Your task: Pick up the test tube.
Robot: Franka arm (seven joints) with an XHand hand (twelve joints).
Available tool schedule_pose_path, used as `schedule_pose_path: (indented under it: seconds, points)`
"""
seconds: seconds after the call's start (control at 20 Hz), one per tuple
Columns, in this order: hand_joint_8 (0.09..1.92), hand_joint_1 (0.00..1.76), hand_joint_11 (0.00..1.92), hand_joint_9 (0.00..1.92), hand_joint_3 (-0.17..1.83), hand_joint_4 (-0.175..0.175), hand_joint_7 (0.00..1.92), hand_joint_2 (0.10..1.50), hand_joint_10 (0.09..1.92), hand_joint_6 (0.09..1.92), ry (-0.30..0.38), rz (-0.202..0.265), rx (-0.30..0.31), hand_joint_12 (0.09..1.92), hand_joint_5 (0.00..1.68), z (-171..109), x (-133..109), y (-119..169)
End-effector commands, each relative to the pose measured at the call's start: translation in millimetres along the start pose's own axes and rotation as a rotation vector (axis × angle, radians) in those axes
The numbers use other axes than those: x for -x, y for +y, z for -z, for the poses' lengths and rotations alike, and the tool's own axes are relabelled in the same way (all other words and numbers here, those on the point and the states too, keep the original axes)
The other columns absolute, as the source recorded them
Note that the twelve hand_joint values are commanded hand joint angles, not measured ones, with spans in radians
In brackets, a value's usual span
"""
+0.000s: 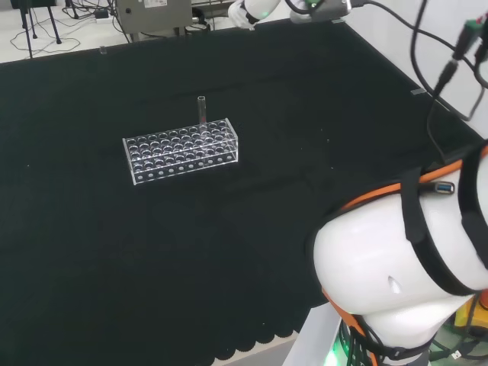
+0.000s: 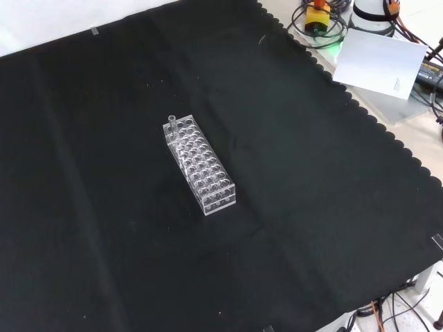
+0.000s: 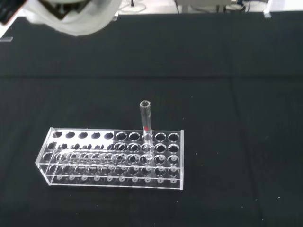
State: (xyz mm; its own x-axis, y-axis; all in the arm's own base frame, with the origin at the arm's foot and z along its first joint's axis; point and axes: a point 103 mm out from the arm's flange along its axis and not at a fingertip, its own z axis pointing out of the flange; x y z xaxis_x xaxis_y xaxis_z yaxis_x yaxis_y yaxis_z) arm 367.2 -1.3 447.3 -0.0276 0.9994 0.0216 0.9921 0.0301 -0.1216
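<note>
Test tube [image 3: 146, 124] upright in clear rack [image 3: 113, 158] on desk [image 1: 91, 267], top proud for pinching; hand [image 3: 78, 19] well apart, finger state impossible to tell.

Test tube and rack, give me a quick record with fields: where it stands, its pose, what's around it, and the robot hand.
test tube: upright in a hole of the clear rack, in an outer row and a few holes from one end, as the wrist view shows
rack: clear plastic, many holes, the rest unfilled
surface: black cloth, rack near its middle
robot hand: blurred white part, apart from the tube
task state: tube not yet grasped
</note>
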Motion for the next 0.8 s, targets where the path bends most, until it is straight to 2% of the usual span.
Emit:
schedule_pose_path:
  seconds: [0.05, 0.8]
  points:
    - [0.94, 0.82, 0.00, 0.17, 0.64, -0.114, 0.12, 0.64, 1.01, 0.09, 0.028, 0.022, -0.019, 1.55, 0.29, -13, -9, 48]
    - [0.96, 0.84, 0.04, 0.24, 0.66, -0.131, 0.23, 0.64, 1.00, 0.09, -0.008, 0.061, -0.120, 1.55, 0.36, -66, -21, 122]
